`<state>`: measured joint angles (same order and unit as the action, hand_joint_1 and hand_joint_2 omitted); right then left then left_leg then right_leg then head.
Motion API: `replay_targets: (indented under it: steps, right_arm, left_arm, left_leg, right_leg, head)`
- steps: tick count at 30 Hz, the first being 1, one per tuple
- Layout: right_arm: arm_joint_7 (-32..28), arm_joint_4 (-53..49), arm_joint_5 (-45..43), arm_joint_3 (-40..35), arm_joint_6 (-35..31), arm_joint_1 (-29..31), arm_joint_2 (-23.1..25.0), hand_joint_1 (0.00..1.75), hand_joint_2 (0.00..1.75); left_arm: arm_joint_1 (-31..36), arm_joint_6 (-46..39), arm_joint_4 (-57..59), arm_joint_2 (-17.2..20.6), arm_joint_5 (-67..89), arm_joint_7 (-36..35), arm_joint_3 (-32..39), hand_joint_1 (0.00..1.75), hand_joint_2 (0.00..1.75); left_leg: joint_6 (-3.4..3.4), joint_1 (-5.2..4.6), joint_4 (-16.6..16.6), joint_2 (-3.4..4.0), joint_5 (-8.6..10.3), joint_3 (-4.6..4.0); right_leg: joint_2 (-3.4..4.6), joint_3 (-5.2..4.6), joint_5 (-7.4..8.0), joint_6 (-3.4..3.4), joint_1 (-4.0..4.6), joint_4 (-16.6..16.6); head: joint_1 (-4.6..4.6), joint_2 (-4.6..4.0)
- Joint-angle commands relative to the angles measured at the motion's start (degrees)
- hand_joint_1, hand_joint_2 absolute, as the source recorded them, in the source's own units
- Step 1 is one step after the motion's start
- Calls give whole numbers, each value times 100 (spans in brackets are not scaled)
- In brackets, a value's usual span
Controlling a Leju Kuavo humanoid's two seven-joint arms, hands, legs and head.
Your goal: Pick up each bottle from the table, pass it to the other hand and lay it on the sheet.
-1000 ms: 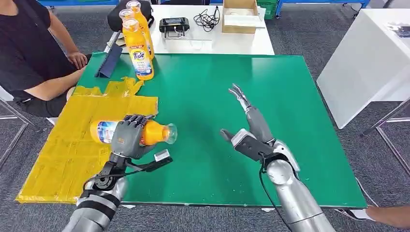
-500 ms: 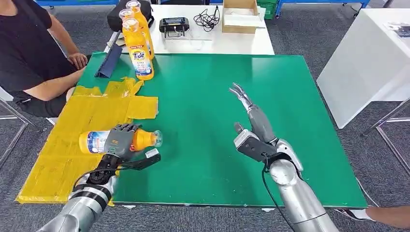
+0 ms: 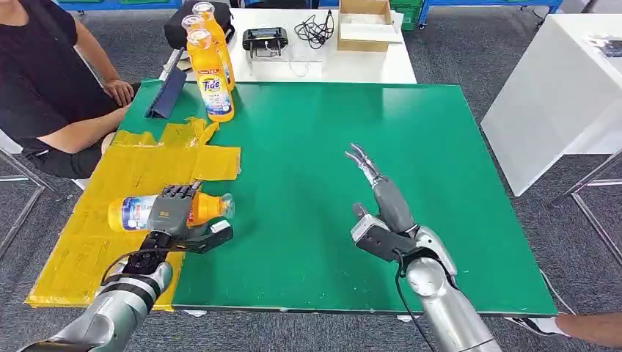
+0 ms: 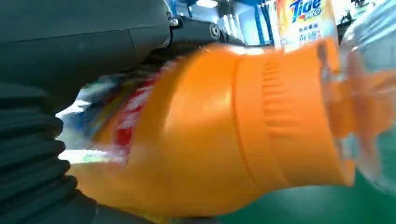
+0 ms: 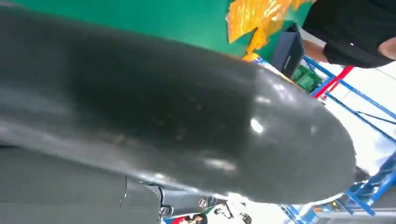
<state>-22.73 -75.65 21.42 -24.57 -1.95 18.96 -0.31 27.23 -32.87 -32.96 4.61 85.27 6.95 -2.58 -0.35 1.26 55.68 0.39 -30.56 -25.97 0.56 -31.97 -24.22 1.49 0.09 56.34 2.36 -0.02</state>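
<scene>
Bottle held sideways over the sheet's edge

Bottle (image 3: pixel 165 211) and left hand (image 3: pixel 170 213) first: the orange bottle lies on its side inside that hand's grip, fingers wrapped over its middle, so the blue-labelled base sticks out on the hand's outer side and the clear cap end juts out on its inner side, toward the table's centre. Its long axis runs roughly crosswise, from one arm toward the other. In the left wrist view the orange body (image 4: pixel 224 126) sits pressed against the hand, confirming a firm hold. Beneath and to the outer side of the hand spreads the yellow sheet (image 3: pixel 110 235); the base end is over the sheet while the cap end reaches toward the green table (image 3: pixel 440 147). Whether the bottle touches the sheet or hangs just above it, I cannot tell.

Further right, the right hand (image 3: pixel 378 202) holds nothing, fingers spread and extended away from the robot, well apart from the bottle. The left hand is plainly the nearer one, so the laying-down likely rests on lowering straight beneath it and letting go.

Beyond the left hand, three more bottles (image 3: pixel 207 70) stand upright at the table's far edge.
</scene>
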Motion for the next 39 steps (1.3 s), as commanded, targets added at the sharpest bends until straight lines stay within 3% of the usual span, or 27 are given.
replay_targets:
  steps: [1, 8, 15, 19, 21, 22, 23, 24, 25, 27, 28, 32, 34, 36, 38, 39]
  right_arm:
    - [49, -154, -24, 44, 104, -63, -210, 0, 0]
    - [33, 12, 2, 92, 111, 63, -118, 0, 0]
    - [36, -4, 51, 49, 100, 57, -99, 0, 0]
    - [121, -91, 875, -107, -622, -104, -49, 0, 0]
    - [-58, -389, 921, 49, -916, -413, 153, 0, 0]
    - [-96, -474, 889, 84, -935, -485, 211, 0, 0]
    - [-414, -596, 675, 202, -1030, -590, 398, 0, 0]
    - [-512, -699, 644, 202, -1100, -638, 519, 0, 0]
    - [-525, -746, 668, 201, -1170, -633, 633, 0, 0]
    - [-814, -936, 501, 234, -1322, -660, 815, 0, 0]
    - [-846, -1079, 498, 218, -1345, -717, 814, 0, 0]
    - [-1100, -1818, 518, 315, -1534, -1451, 674, 0, 0]
    - [-1116, -1823, 696, 234, -1485, -1497, 664, 0, 0]
    - [-1406, -2059, 752, 223, -1931, -1619, 643, 0, 0]
    - [-1604, -3089, 694, 548, -2619, -2275, 336, 0, 0]
    - [-1646, -3463, 515, 727, -2628, -2601, 163, 0, 0]
  left_arm:
    - [-349, 127, -530, -142, -107, 94, -201, 0, 175]
    - [-726, 480, -1423, -139, -1100, 1014, -367, 0, 175]
    - [-784, 331, -1585, -217, -1616, 1344, -237, 0, 175]
    - [-1111, 85, -2273, -397, -2743, 2146, 122, 0, 175]
    - [-1365, 1294, -3223, -745, -4835, 3133, 531, 0, 175]
    - [-1434, 1647, -3595, -803, -5153, 3098, 609, 0, 175]
    - [-1462, 2924, -4045, -1043, -6599, 3189, 880, 0, 175]
    - [-1439, 3395, -4306, -1145, -6961, 2937, 863, 0, 0]
    - [-1462, 3767, -4486, -993, -6874, 2843, 507, 0, 0]
    - [-1806, 4799, -5375, -971, -7756, 3305, 99, 0, 0]
    - [-2026, 4888, -5819, -973, -7917, 3305, -58, 0, 0]
    - [-2727, 4368, -6814, -961, -7838, 3305, -339, 0, 0]
    - [-2741, 4331, -6628, -974, -7642, 3305, -523, 0, 0]
    - [-2697, 3480, -7141, -749, -7667, 3305, -851, 0, 0]
    - [-3049, 2881, -8333, -403, -8021, 3305, -311, 0, 0]
    - [-3304, 3043, -8622, -333, -8262, 3305, 107, 0, 0]
  left_leg:
    - [11, -7, -9, -4, 6, 0]
    - [12, -6, -5, 1, 2, -2]
    - [9, -4, 1, -3, 4, -13]
    - [10, -3, -1, -2, 3, -11]
    - [12, -4, -4, -3, 2, -8]
    - [10, -3, -1, -6, 1, -9]
    - [12, -1, 3, -13, -1, -17]
    - [11, 0, 9, -14, -2, -23]
    - [8, 2, 14, -12, -3, -30]
    - [6, -1, 11, -5, 0, -34]
    - [10, -3, 10, -3, -2, -35]
    - [6, 0, -1, 9, -4, -25]
    - [7, -2, -1, -5, -6, -21]
    - [7, -3, -1, -11, -3, -27]
    - [13, -4, 4, -21, -5, -39]
    - [9, -1, 13, -13, -8, -53]
  right_leg:
    - [-6, 0, 4, 3, -6, -7]
    - [-2, -4, 2, 3, -5, -4]
    - [-5, -10, 3, 2, -3, -1]
    - [-4, -9, 2, 2, -2, -4]
    - [-5, -7, 1, 2, -3, -5]
    - [-9, -7, -2, 2, -2, -2]
    - [-15, -11, -3, 3, 1, -2]
    - [-17, -17, -4, 3, 2, 3]
    - [-14, -26, -3, 2, 4, 7]
    - [-7, -35, -1, 1, 1, 7]
    - [-6, -36, -3, 2, -1, 8]
    - [5, -26, -2, 1, 0, -3]
    - [-8, -22, -9, 2, 0, -4]
    - [-11, -25, -8, 0, -1, -5]
    - [-22, -32, -11, 1, -1, -2]
    - [-15, -46, -11, 0, 1, 6]
  head:
    - [-2, 0]
    - [0, 0]
    - [-2, 0]
    - [-2, 0]
    - [-2, 0]
    - [-2, 0]
    - [-2, 0]
    - [-2, 0]
    - [0, 0]
    - [0, 0]
    - [-4, 0]
    - [2, 0]
    - [0, 0]
    - [-2, 0]
    - [0, 0]
    - [-4, 0]
